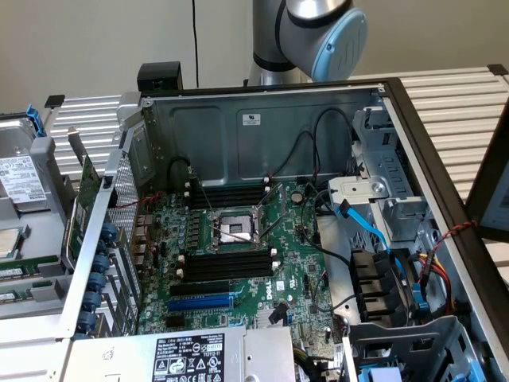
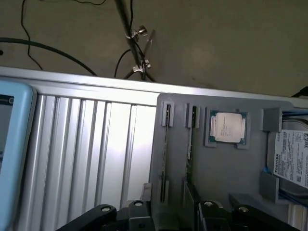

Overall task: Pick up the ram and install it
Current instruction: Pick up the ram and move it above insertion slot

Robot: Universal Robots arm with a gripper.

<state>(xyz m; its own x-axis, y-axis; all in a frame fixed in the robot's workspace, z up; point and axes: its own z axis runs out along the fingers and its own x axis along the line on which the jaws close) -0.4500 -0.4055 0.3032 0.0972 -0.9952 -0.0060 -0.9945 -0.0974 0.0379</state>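
An open computer case (image 1: 262,151) lies on the slatted worktop (image 1: 465,99), motherboard (image 1: 294,263) up. A grey tray (image 2: 221,168) by the worktop's edge holds a processor (image 2: 229,127) and a hard drive (image 2: 294,156).

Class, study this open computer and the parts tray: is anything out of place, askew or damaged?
Nothing looks damaged or spilled. The black memory slots on the motherboard are bare, while the ram, two sticks, stands on edge in the grey tray, next to a loose processor.
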